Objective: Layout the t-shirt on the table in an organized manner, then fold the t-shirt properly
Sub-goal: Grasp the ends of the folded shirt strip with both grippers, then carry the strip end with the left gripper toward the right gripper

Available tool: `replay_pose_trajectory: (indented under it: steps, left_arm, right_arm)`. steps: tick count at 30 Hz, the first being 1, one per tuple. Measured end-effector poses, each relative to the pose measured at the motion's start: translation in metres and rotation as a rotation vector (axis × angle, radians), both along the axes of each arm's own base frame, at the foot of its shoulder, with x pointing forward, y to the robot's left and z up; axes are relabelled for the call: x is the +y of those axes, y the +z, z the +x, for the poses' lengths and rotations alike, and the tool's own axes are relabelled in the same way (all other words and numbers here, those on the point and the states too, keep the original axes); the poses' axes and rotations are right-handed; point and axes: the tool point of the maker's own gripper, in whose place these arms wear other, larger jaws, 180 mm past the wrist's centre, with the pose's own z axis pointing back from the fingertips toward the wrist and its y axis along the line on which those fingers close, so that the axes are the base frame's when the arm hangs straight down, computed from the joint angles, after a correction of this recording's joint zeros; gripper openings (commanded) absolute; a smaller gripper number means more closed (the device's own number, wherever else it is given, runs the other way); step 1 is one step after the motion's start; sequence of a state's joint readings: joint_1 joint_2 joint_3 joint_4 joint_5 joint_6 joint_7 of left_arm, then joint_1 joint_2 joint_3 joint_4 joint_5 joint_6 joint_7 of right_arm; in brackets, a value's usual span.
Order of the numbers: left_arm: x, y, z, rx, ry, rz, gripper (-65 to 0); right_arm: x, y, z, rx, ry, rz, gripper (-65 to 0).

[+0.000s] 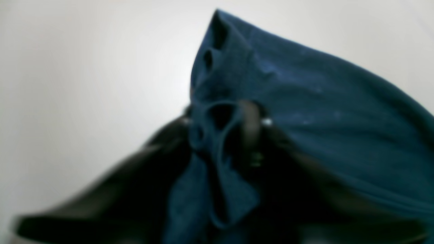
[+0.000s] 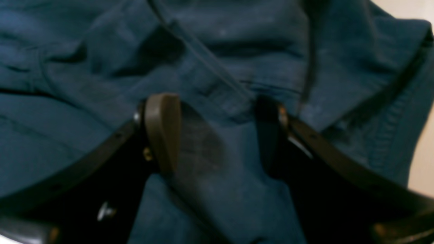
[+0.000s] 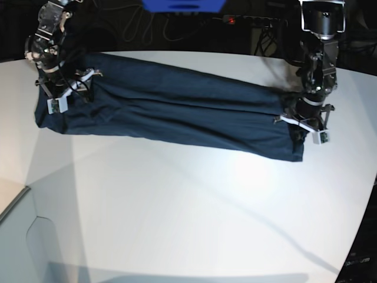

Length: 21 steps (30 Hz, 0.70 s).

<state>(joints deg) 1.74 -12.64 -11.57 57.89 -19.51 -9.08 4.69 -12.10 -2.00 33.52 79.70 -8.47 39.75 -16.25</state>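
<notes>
Navy t-shirt (image 3: 171, 115) lengthwise across table (image 3: 194, 212), left gripper (image 1: 225, 122) pinching cloth, right gripper (image 2: 217, 132) part open.

One t-shirt (image 3: 171, 112) — stretched from nine to three o'clock — on one table (image 3: 194, 206), between two arms.

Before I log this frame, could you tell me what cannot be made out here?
- Base view: both grippers' jaws, hidden by the arms and too small.
- Left wrist view: the left gripper, blurred and wrapped in t-shirt cloth.
- Right wrist view: the shirt's outline, cut off by the edges behind the right gripper; hardly any table shows.
</notes>
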Motion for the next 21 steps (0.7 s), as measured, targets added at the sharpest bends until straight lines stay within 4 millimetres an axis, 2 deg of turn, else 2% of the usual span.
replay_pose_trajectory:
  steps: [1, 3, 6, 8, 12, 15, 17, 19, 21]
  left_arm:
    - [-0.001, 0.0, 0.0, 0.0, 0.0, -0.002, -64.9]
    - [-0.001, 0.0, 0.0, 0.001, -0.001, -0.002, -65.0]
    - [0.014, 0.004, -0.003, 0.002, 0.055, -0.02, -65.0]
    - [0.032, 0.015, -0.008, -0.027, 0.105, -0.016, -65.0]
    - [0.039, 0.044, -0.009, -0.106, 0.137, 0.007, -65.0]
    - [0.032, 0.078, -0.001, -0.199, 0.107, 0.028, -65.0]
    - [0.02, 0.098, 0.001, -0.263, 0.109, 0.018, -65.0]
    - [0.004, 0.104, -0.004, -0.283, 0.106, -0.003, -65.0]
    - [-0.021, 0.103, -0.01, -0.281, 0.084, -0.037, -65.0]
  right_arm:
    - [0.0, 0.0, 0.002, -0.002, -0.001, 0.001, -29.8]
    - [0.002, -0.002, 0.006, -0.008, -0.003, 0.013, -29.8]
    - [0.005, -0.003, 0.01, -0.018, -0.006, 0.032, -29.8]
    - [0.007, -0.003, 0.011, -0.025, -0.005, 0.043, -29.8]
    - [0.029, -0.003, 0.017, -0.026, 0.055, 0.057, -29.8]
    - [0.035, -0.003, 0.019, -0.026, 0.076, 0.06, -29.8]
    - [0.04, -0.004, 0.019, -0.023, 0.095, 0.06, -29.8]
    - [0.047, -0.004, 0.021, -0.025, 0.117, 0.063, -29.8]
    - [0.056, -0.004, 0.023, -0.024, 0.147, 0.068, -29.8]
